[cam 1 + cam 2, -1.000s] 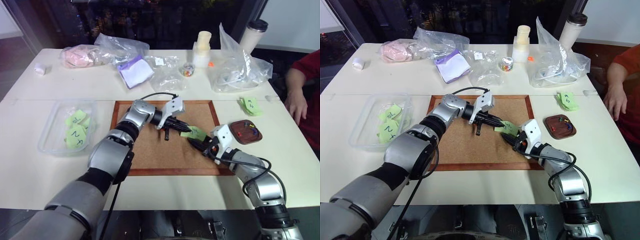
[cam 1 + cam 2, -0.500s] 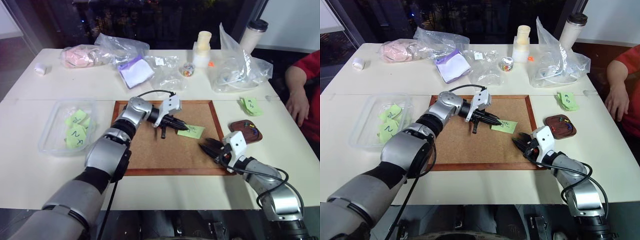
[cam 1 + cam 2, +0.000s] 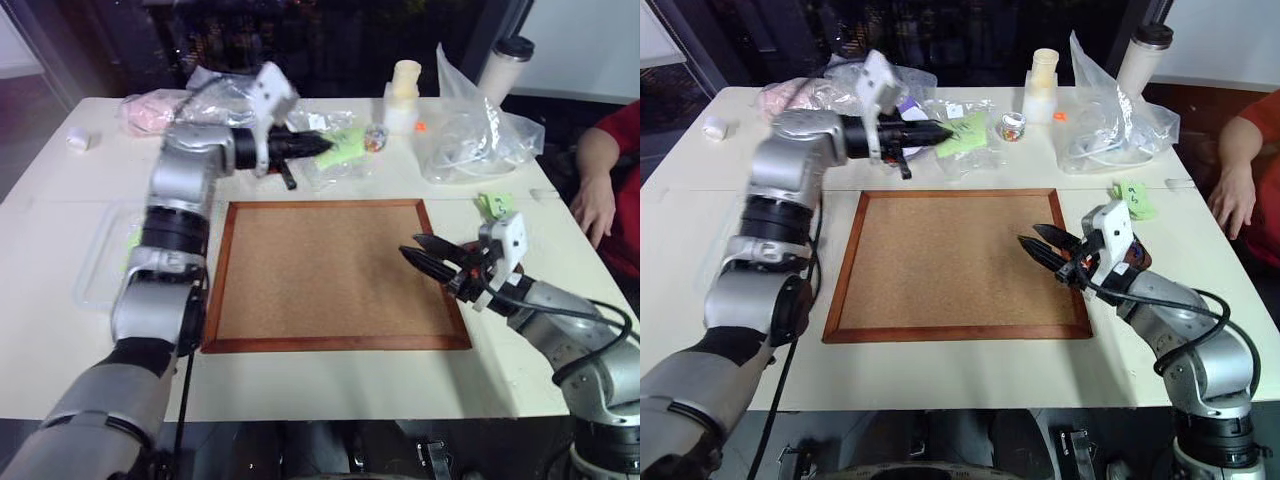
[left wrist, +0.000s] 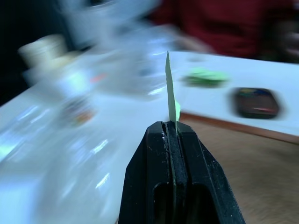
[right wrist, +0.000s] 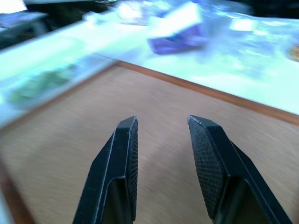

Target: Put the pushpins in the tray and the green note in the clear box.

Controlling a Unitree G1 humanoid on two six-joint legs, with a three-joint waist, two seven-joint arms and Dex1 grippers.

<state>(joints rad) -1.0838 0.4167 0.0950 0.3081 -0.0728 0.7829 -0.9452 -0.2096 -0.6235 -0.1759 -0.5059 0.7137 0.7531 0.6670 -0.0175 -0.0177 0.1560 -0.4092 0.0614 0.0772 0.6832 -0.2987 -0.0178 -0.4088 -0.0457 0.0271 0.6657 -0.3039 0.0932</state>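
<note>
Lifted off the corkboard, the green note now hangs pinched in the clenched left hand over the desk's far bags; right hand, fingers parted and empty, has risen above the board's right edge.

The large wood-framed corkboard lies at the middle of the white table. Left of it sits the shallow clear plastic box (partly hidden behind the left arm). Right of the board, the thick pad of green notes lies on the table, with a person's hand further right. Along the far edge stand crumpled clear plastic bags, a small cream-coloured bottle between them, and a tall lidded cup at the far right.
</note>
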